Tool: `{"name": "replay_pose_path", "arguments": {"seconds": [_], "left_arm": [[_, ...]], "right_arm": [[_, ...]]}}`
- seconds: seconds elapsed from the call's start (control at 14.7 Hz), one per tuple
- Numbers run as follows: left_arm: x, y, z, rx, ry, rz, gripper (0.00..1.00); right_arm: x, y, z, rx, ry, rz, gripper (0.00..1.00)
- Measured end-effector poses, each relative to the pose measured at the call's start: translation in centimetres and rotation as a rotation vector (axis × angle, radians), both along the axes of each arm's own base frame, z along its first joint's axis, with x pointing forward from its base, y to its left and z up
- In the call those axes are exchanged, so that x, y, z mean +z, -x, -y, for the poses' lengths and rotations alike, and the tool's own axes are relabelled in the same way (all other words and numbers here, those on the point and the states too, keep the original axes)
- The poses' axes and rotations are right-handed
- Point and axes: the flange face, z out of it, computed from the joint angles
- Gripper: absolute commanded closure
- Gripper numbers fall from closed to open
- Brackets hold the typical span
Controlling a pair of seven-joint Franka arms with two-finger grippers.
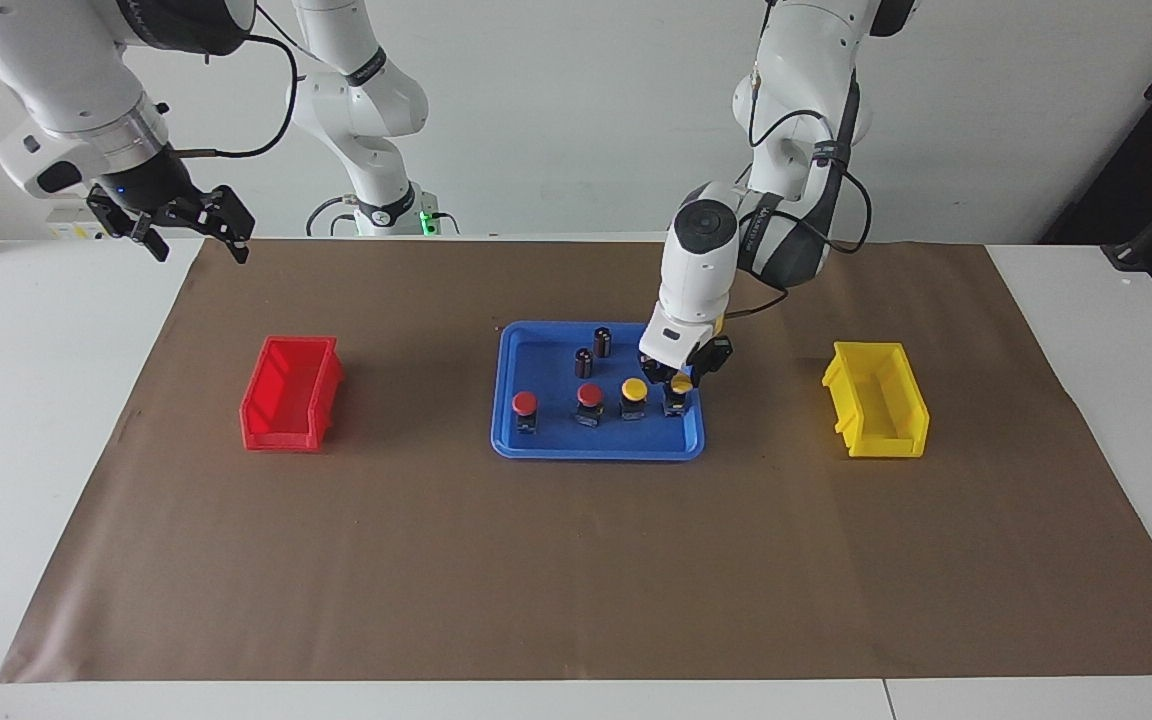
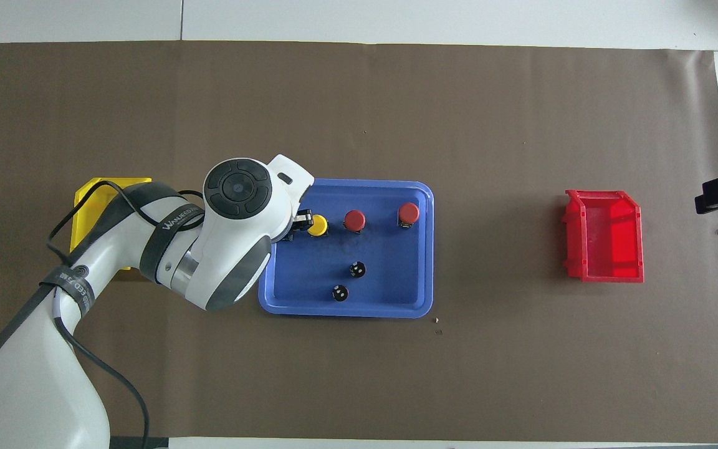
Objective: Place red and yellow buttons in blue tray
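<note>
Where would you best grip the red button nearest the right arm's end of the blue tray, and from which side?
Come straight down on the red button and pinch below its round cap, on its small black base. It stands upright in the blue tray, with open floor around it and its neighbour apart, so the fingers should likely fit.

The left arm reached down from its base, wrist bent steeply, its gripper [image 1: 678,378] low with fingers pointing downward. The right arm waited raised at its own end, its gripper [image 1: 198,228] spread wide, holding nothing.
</note>
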Motion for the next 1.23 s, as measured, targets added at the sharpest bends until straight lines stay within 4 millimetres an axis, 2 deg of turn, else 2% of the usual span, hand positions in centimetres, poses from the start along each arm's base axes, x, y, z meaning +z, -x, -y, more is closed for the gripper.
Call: {"name": "replay_pose_path", "arguments": {"seconds": [0.14, 0.2, 0.27, 0.41, 0.61, 0.82, 0.95, 1.09, 1.23], "left_arm": [[1.3, -1.3, -0.9, 0.009, 0.009, 0.02, 0.0], [2.4, -2.7, -2.2, 0.012, 0.012, 0.028, 0.0], [3.8, -4.2, -4.1, 0.008, 0.009, 0.027, 0.0], [7.2, -7.1, -9.4, -0.032, -0.007, -0.008, 0.0], [12.0, -9.3, -16.5, -0.152, -0.004, -0.081, 0.0], [16.1, -9.8, -23.2, -0.173, 0.038, -0.069, 0.0], [18.8, -9.4, -26.4, -0.155, 0.058, -0.049, 0.0], [21.8, -8.7, -27.8, -0.187, 0.061, -0.059, 0.0], [24.7, -7.9, -28.3, -0.216, 0.061, -0.061, 0.0]], "right_arm": [[0.0, 0.0, 0.0, 0.029, 0.0, -0.001, 0.0], [0.0, 0.0, 0.0, 0.036, 0.002, -0.001, 0.0], [0.0, 0.0, 0.0, 0.038, 0.002, -0.001, 0.0], [0.0, 0.0, 0.0, 0.039, 0.004, -0.002, 0.0], [0.0, 0.0, 0.0, 0.041, 0.004, -0.002, 0.0], [0.0, 0.0, 0.0, 0.042, 0.004, -0.002, 0.0], [0.0, 0.0, 0.0, 0.042, 0.004, -0.002, 0.0], [0.0, 0.0, 0.0, 0.042, 0.004, -0.002, 0.0], [0.0, 0.0, 0.0, 0.042, 0.004, -0.002, 0.0]]}}
